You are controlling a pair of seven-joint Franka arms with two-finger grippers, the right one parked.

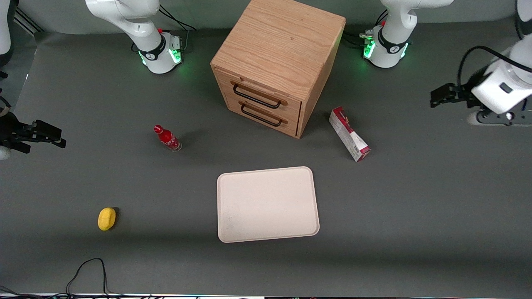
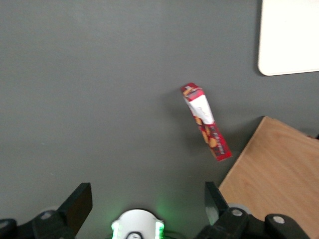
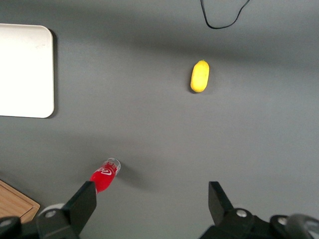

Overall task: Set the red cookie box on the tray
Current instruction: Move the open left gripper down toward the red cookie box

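Note:
The red cookie box, a long dark red carton with a white face, lies on the grey table beside the wooden drawer cabinet, farther from the front camera than the tray. It also shows in the left wrist view. The cream tray lies flat and bare near the table's middle; one corner shows in the left wrist view. My left gripper hangs high at the working arm's end of the table, well apart from the box, open and empty; in its own view the fingers stand wide apart.
A wooden cabinet with two drawers stands farther from the front camera than the tray. A small red bottle and a yellow lemon-like object sit toward the parked arm's end. A black cable lies at the near edge.

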